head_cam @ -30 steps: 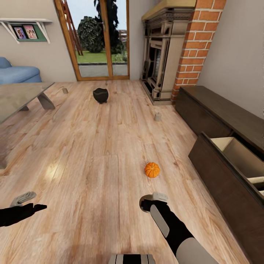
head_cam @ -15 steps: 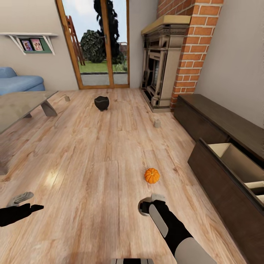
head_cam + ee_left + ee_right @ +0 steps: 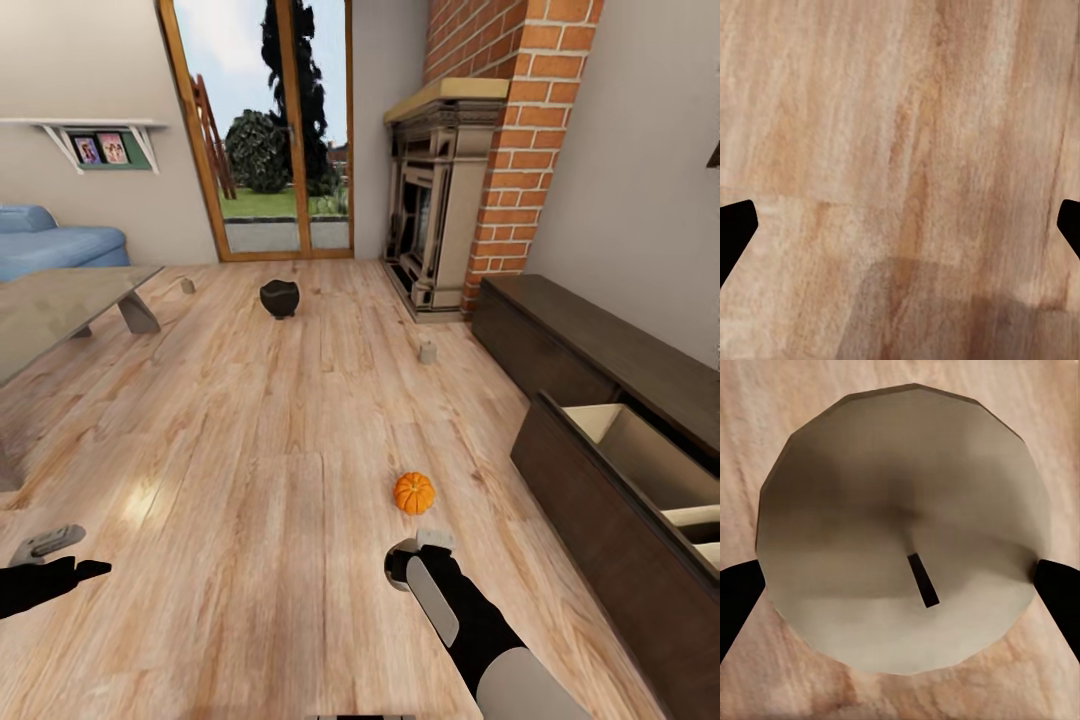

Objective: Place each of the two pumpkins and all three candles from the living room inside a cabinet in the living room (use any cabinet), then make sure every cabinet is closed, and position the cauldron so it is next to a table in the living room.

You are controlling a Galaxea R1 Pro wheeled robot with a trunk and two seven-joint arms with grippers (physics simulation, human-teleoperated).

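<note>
Now a candle (image 3: 904, 536) is seen end-on in the right wrist view, wick up, with the right gripper (image 3: 900, 585) clamped on it, one dark fingertip at each side. In the head view the same gripper (image 3: 405, 560) is held low over the wooden floor (image 3: 250, 480), at about 5 o'clock of the picture. A pumpkin (image 3: 414, 493) is set on the floor just beyond it, toward 12 o'clock. Further out at 12 o'clock a second candle (image 3: 428, 351) is stood on the boards near the fireplace (image 3: 430, 200). The cabinet (image 3: 600, 430) is stretched along the wall at 3 o'clock, with one drawer (image 3: 640, 470) pulled open and its pale inside shown. The cauldron (image 3: 280, 298) is placed on the floor at 11 o'clock, before the glass doors. The table (image 3: 60, 300) is seen at 9 o'clock, with a third candle (image 3: 187, 286) beside its far corner. The left gripper (image 3: 60, 560) is held at 8 o'clock, its fingers (image 3: 735, 229) spread wide over bare floor.
</note>
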